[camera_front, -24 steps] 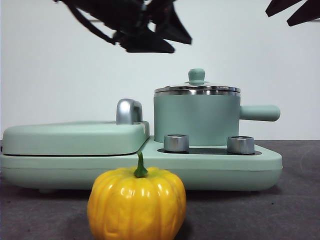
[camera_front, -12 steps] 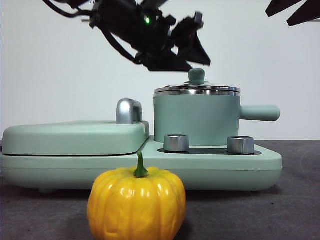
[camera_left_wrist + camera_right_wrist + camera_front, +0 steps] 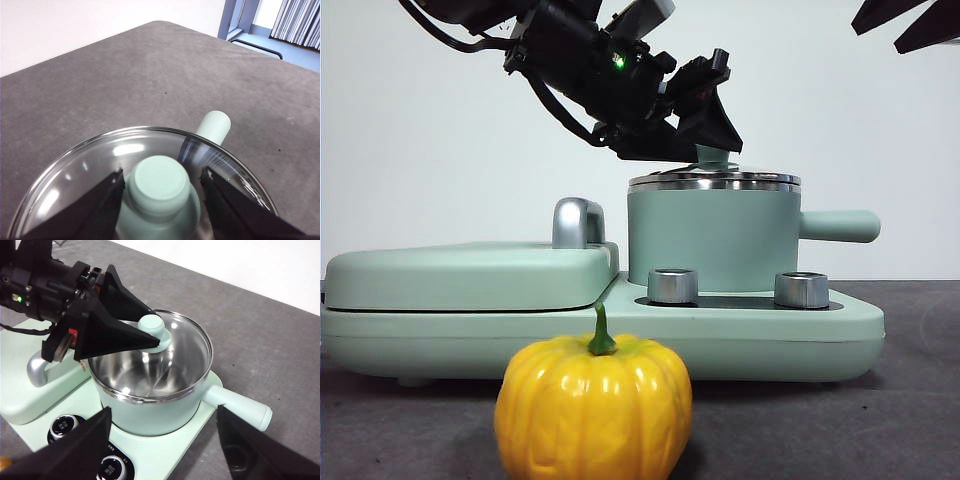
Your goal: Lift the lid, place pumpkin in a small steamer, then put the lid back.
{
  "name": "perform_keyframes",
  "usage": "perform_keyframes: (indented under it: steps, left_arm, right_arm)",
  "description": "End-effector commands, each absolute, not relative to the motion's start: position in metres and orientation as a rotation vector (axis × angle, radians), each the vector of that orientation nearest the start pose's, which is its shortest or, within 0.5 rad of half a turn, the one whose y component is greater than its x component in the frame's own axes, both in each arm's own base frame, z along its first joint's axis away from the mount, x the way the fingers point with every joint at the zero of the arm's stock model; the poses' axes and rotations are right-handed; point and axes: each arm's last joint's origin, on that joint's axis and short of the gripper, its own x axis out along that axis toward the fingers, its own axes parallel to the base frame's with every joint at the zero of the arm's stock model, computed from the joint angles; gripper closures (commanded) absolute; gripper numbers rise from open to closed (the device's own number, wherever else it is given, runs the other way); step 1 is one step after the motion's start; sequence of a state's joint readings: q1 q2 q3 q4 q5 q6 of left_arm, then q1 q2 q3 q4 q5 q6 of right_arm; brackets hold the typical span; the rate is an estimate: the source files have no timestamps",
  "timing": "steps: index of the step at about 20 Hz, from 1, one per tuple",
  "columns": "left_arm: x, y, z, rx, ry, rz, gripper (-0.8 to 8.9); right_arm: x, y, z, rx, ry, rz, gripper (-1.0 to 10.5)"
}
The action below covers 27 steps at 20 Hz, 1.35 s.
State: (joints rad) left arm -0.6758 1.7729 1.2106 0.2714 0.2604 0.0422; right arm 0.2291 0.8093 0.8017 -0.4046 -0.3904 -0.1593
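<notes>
Grey matte tabletop (image 3: 150, 65) is carrying the mint-green cooker base (image 3: 740, 330) under a plain white wall. On that base the small steamer (image 3: 712, 240), smooth with a steel rim, is wearing its glass lid (image 3: 90, 170). The left gripper (image 3: 161, 187) is straddling the lid's knob (image 3: 156, 182), its jaws apart and one on each side; half a second ago it was hanging slightly higher. Near the front table edge the glossy ribbed pumpkin (image 3: 593, 408) is sitting. The right gripper (image 3: 160, 450) is waiting above, jaws wide apart.

Glass lid (image 3: 714, 179) caps mint steamer (image 3: 712, 240); yellow pumpkin (image 3: 593, 408) stands before it.
</notes>
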Motion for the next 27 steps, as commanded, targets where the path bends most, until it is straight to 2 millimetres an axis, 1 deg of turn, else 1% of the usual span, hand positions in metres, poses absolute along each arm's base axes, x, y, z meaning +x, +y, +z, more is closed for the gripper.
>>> perform_keyframes:
  steps: [1,2,3,7,12,18,27]
  left_arm:
    - [0.312,-0.266,0.256,0.143,0.235,-0.952,6.98]
    - [0.312,-0.266,0.256,0.156,0.229,-0.954,7.64]
    - [0.312,-0.267,0.256,0.178,0.217,-0.957,8.05]
    - [0.31,-0.269,0.257,0.254,0.181,-0.918,7.98]
    - [0.306,-0.269,0.263,0.259,0.163,-0.909,7.98]
    - [0.301,-0.265,0.279,0.247,0.123,-0.906,7.98]
    - [0.289,-0.253,0.311,0.185,0.059,-0.893,7.98]
  right_arm:
    - [0.164,0.05,0.321,-0.126,0.346,0.648,6.1]
    - [0.164,0.05,0.321,-0.126,0.346,0.647,6.1]
    - [0.164,0.05,0.321,-0.126,0.346,0.647,6.1]
    - [0.164,0.05,0.321,-0.125,0.348,0.647,6.1]
    - [0.163,0.05,0.32,-0.125,0.358,0.648,6.1]
    - [0.163,0.05,0.319,-0.124,0.364,0.648,6.1]
    - [0.163,0.05,0.319,-0.124,0.366,0.649,6.1]
